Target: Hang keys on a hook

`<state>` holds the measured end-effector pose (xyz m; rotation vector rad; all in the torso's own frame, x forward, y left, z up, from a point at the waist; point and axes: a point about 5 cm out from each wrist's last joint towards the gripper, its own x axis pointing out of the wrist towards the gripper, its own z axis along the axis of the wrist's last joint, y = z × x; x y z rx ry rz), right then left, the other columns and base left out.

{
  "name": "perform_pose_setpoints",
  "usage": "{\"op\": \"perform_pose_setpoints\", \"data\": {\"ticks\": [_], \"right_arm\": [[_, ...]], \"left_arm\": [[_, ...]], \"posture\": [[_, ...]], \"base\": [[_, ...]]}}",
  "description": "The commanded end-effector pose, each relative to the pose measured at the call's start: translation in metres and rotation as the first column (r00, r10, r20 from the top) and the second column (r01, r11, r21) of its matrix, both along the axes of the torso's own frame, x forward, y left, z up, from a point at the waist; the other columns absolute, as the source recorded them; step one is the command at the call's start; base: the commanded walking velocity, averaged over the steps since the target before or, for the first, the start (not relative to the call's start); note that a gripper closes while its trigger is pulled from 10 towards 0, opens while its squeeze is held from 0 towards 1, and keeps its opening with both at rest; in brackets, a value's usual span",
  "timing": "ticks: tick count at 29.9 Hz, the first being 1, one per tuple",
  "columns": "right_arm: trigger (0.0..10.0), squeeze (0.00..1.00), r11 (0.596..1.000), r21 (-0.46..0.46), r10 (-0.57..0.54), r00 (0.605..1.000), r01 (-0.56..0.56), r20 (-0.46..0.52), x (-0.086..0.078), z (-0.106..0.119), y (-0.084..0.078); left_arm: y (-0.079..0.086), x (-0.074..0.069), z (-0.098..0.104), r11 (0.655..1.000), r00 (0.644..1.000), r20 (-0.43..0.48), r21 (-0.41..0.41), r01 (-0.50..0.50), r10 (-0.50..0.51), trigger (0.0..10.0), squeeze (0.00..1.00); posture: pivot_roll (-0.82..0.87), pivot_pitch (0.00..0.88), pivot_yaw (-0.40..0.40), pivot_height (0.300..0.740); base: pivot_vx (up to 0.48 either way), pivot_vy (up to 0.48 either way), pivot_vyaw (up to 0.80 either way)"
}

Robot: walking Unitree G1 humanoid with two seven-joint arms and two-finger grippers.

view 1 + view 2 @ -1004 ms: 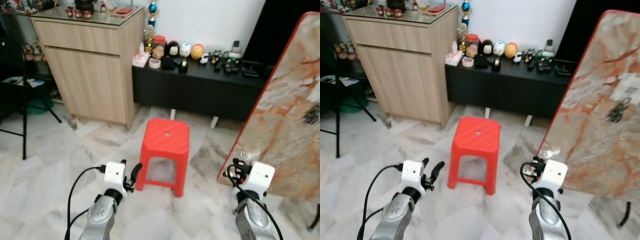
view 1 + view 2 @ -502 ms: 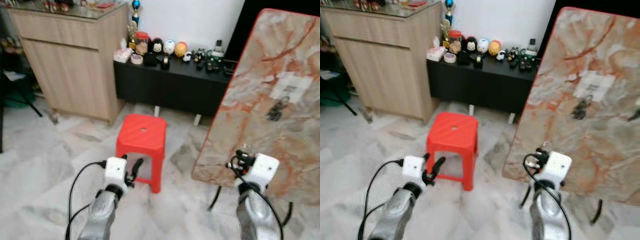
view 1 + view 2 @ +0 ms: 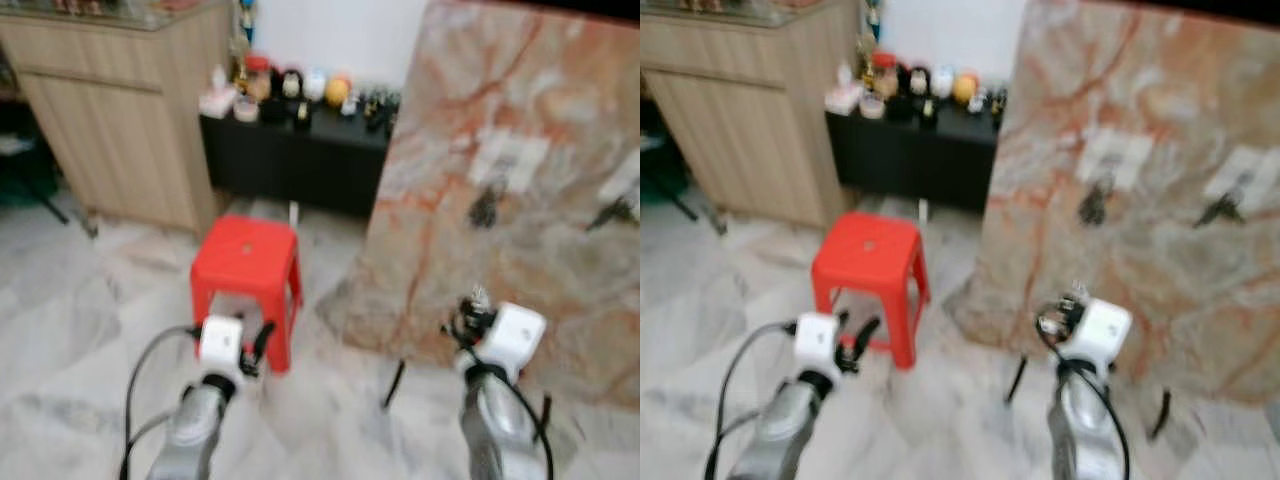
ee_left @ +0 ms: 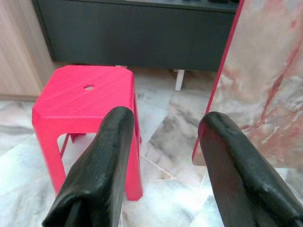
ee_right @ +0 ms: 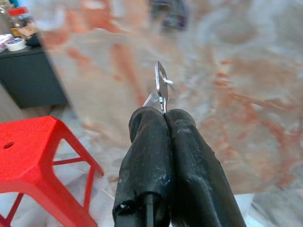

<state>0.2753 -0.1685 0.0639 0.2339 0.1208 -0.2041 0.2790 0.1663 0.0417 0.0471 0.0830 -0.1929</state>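
Keys (image 5: 162, 87) stick out from my right gripper (image 5: 164, 113), fingers pinched tight on them, near the tilted marble board (image 3: 1140, 190). My left gripper (image 4: 163, 127) hangs spread apart in front of a red stool (image 4: 85, 94).

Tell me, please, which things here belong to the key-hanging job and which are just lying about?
Job:
key, pinched in the right gripper
marble board with things already hanging on it

Lying about:
red stool
black bench with ornaments
wooden cabinet
left gripper, open and idle
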Motion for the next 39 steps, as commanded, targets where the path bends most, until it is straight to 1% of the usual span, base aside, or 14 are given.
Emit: {"op": "perform_pose_setpoints", "data": {"ticks": [1, 7, 16, 29, 39], "right_arm": [[10.0, 0.0, 0.999, -0.005, -0.038, 0.999, 0.038, 0.003, -0.002, 0.001, -0.01], [10.0, 0.0, 0.999, 0.002, -0.044, 0.999, 0.044, -0.009, -0.001, 0.0, -0.011], [10.0, 0.0, 0.999, -0.001, -0.038, 0.999, 0.038, -0.007, 0.002, 0.001, -0.01], [10.0, 0.0, 1.0, -0.01, -0.016, 1.0, 0.016, 0.012, 0.007, 0.004, -0.005], [10.0, 0.0, 0.999, -0.032, 0.005, 1.0, -0.004, 0.022, 0.008, 0.005, -0.002]], "left_arm": [[-0.01, 0.001, 0.0, 0.999, 0.999, -0.003, -0.006, 0.034, -0.034, 10.0, 0.0], [-0.01, 0.001, 0.0, 0.999, 0.999, -0.003, -0.006, 0.035, -0.035, 10.0, 0.0], [-0.011, 0.0, -0.001, 0.999, 0.999, -0.005, -0.007, 0.034, -0.034, 10.0, 0.0], [-0.01, -0.002, -0.002, 0.999, 0.999, -0.007, -0.003, 0.032, -0.032, 10.0, 0.0], [-0.005, -0.002, -0.003, 1.0, 1.0, -0.011, -0.006, 0.02, -0.02, 10.0, 0.0]], "posture": [[-0.01, 0.032, -0.065, 0.74], [-0.01, 0.028, -0.066, 0.74], [0.0, 0.02, -0.071, 0.74], [0.0, 0.0, -0.08, 0.74], [0.01, 0.0, -0.072, 0.74]], "base": [[0.0, -0.401, 0.0], [0.0, -0.402, 0.0], [0.0, -0.403, -0.74], [0.0, -0.403, 0.0], [0.0, 0.0, 0.0]]}}
